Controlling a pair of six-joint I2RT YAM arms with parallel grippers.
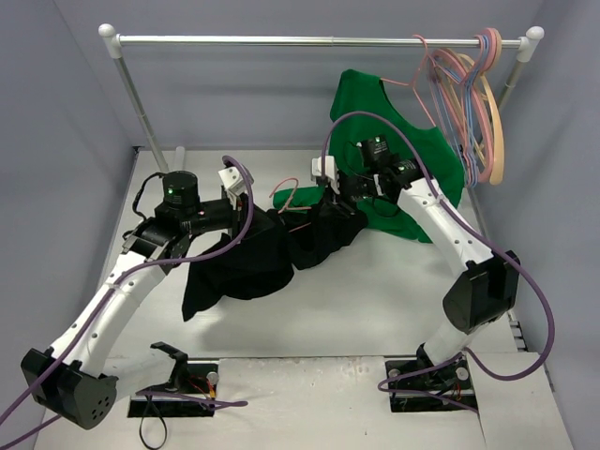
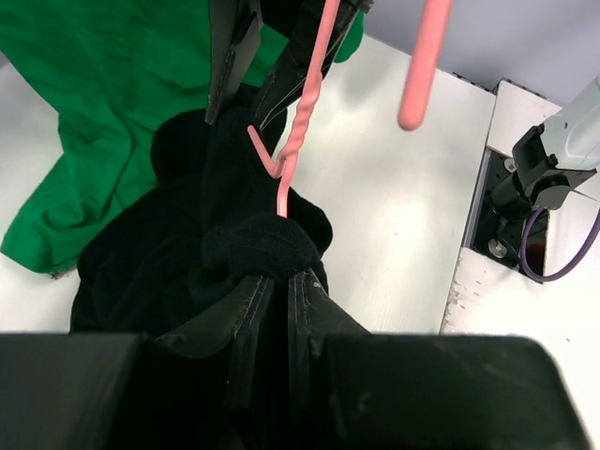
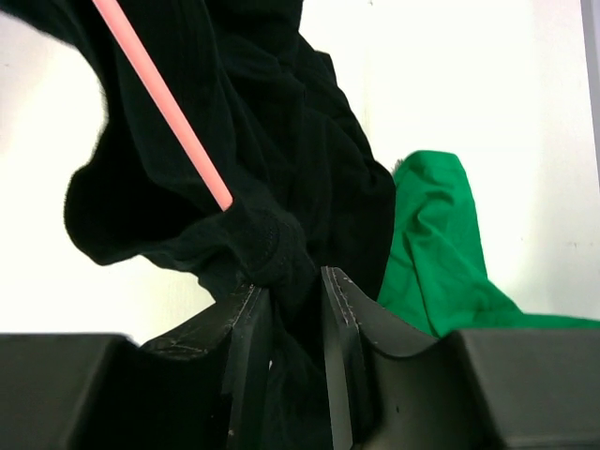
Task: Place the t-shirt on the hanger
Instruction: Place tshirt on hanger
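The black t-shirt (image 1: 246,267) hangs bunched between my two grippers, its lower part on the white table. My left gripper (image 1: 262,214) is shut on a thick fold of it (image 2: 258,246). My right gripper (image 1: 333,197) is part open around another fold (image 3: 272,244). The pink wire hanger (image 1: 284,196) is partly inside the cloth. In the left wrist view its twisted neck (image 2: 302,127) rises out of the black cloth towards my right gripper's fingers (image 2: 234,56), and its hook end (image 2: 424,66) shows above. In the right wrist view one pink arm (image 3: 164,98) runs into the fold.
A green t-shirt (image 1: 394,131) hangs from the rail (image 1: 319,40) and drapes onto the table behind my right arm; it also shows in the wrist views (image 2: 94,122) (image 3: 431,244). Blue, pink and tan hangers (image 1: 478,94) hang at the rail's right end. A rail post (image 1: 141,103) stands back left.
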